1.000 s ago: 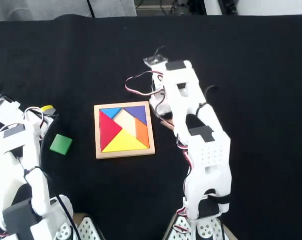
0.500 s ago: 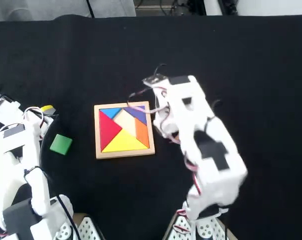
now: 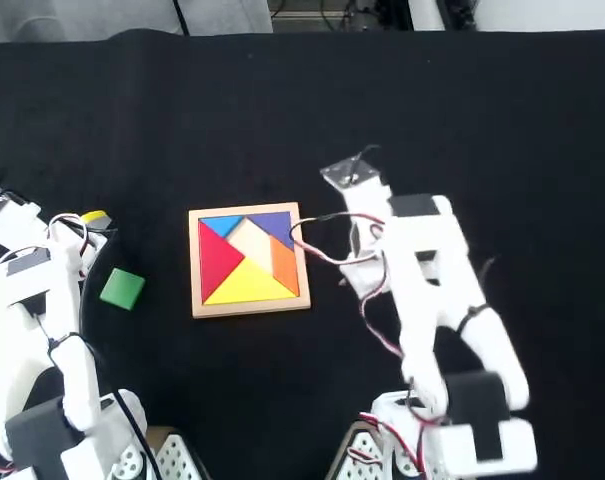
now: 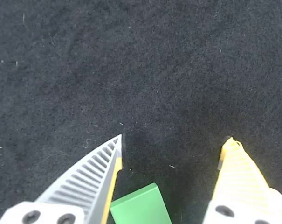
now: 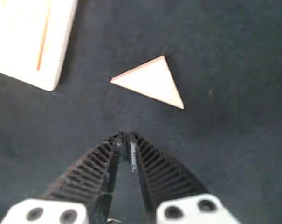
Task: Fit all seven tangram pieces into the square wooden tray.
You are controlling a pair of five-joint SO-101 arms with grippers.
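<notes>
Item 1, tray: the square wooden tray (image 3: 249, 308) lies on the black surface (image 3: 482, 120), left of centre in the high view. Inside it sit a blue triangle (image 3: 219, 224) at 11 o'clock, a purple piece (image 3: 275, 227) at 1 o'clock, a red triangle (image 3: 216, 260) at 9 o'clock, a yellow triangle (image 3: 247, 286) at 6 o'clock and an orange piece (image 3: 285, 262) at 3 o'clock. The centre is pale (bare floor or an unpainted piece, it cannot be told).

Item 2, loose pieces: a green square (image 3: 122, 288) lies flat on the surface at 9 o'clock from the tray, well apart from it. A pale wooden triangle (image 5: 150, 83) lies on the surface near one corner of the tray, not touching it.

Item 3, left arm (image 3: 32, 290): it stands at the 9 o'clock edge of the high view, just beside the green square. The left gripper (image 4: 173, 142) is released, its fingers spread wide over the cloth. In the left wrist view the green square appears between their bases (contact cannot be judged).

Item 4, right arm (image 3: 422, 270): it stands at 3 o'clock from the tray. The right gripper (image 5: 127, 139) is clenched, tips together and grasping nothing. It points toward the pale wooden triangle, with a strip of cloth between its tips and the piece.
</notes>
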